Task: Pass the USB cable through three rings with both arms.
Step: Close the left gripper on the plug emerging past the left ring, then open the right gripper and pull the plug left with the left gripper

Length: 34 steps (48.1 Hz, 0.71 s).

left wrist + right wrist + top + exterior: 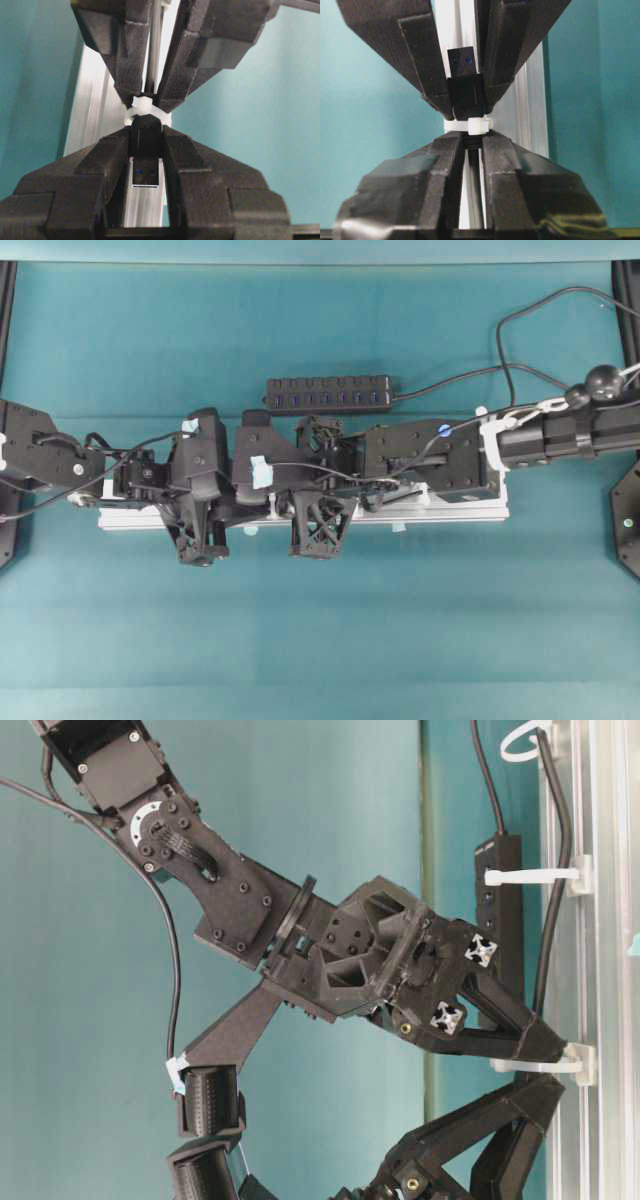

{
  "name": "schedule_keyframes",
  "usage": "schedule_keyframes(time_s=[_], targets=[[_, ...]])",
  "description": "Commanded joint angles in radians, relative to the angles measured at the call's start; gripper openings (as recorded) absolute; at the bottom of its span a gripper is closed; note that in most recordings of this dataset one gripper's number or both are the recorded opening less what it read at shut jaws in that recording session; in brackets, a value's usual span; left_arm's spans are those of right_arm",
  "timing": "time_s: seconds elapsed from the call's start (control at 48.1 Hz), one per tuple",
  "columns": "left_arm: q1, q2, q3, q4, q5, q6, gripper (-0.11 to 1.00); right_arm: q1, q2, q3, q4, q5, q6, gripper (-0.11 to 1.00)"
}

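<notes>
In the left wrist view my left gripper (146, 131) is shut on the black body of the USB cable's plug (146, 172). The plug's metal end points back between the fingers. Just beyond my fingertips stands a white ring (142, 107) on the silver rail (95, 100). Across the ring, my right gripper (471, 140) is shut on the thin USB cable (474, 165), its tips touching the ring (470, 125). From table level the right gripper (545, 1040) is above this ring (535, 1065) and the left gripper (540, 1095) below. The cable (562, 820) runs past two more rings (530, 875) higher up.
A black multi-port hub bar (328, 393) lies behind the rail (450, 512). Its lead loops at the back right (505, 350). Both arms crowd over the middle of the rail. Teal cloth covers the table, and black frame posts stand at both side edges.
</notes>
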Motion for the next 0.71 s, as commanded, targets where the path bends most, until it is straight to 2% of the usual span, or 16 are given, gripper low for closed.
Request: schedule_keyframes(time_s=[0.0,0.104,0.208,0.436,0.499,0.686], targets=[[-0.002,-0.008,-0.015,0.005,-0.009,0.002,0.22,0.003,-0.018,0.0,0.002,-0.023,0.005,-0.05],[-0.002,-0.009,-0.012,0.005,-0.006,0.002,0.22,0.006,-0.023,0.009,0.002,-0.041,0.005,0.01],[-0.002,-0.011,-0.011,0.003,-0.005,0.0,0.22,0.009,-0.031,0.018,0.002,-0.038,0.006,0.16],[-0.002,-0.026,-0.002,0.005,0.048,0.002,0.22,0.011,-0.078,0.061,-0.003,-0.026,0.003,0.79],[-0.002,-0.04,0.006,0.003,0.061,0.003,0.22,0.011,-0.098,0.083,-0.003,-0.026,0.008,0.92],[-0.002,-0.097,0.038,0.005,0.084,0.002,0.22,0.011,-0.16,0.146,-0.005,-0.026,0.009,0.91]])
